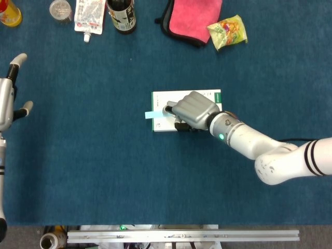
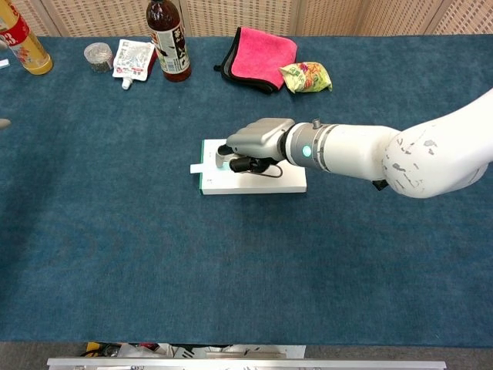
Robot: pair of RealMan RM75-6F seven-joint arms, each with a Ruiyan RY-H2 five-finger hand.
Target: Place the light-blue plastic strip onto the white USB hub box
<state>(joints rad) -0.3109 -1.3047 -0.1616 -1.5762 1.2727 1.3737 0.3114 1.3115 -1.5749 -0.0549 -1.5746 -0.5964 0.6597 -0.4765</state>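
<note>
My right robot hand (image 1: 193, 110) rests over the white box (image 1: 212, 96) in the middle of the blue tabletop (image 1: 104, 171), its fingers curled down and pinching one end of the light-blue strip (image 1: 152, 114). The strip lies flat across the box's left edge, its free end sticking out past the box over the tabletop. My left robot hand (image 1: 9, 96) hangs at the far left, well apart, fingers spread and holding nothing. Along the back edge stand a dark bottle (image 2: 168, 40), a white pouch (image 2: 132, 59), a small jar (image 2: 98, 55) and a yellow bottle (image 2: 23, 40); a pink cloth (image 2: 258, 55) and a snack packet (image 2: 305, 77) lie behind the box, well clear of it.
</note>
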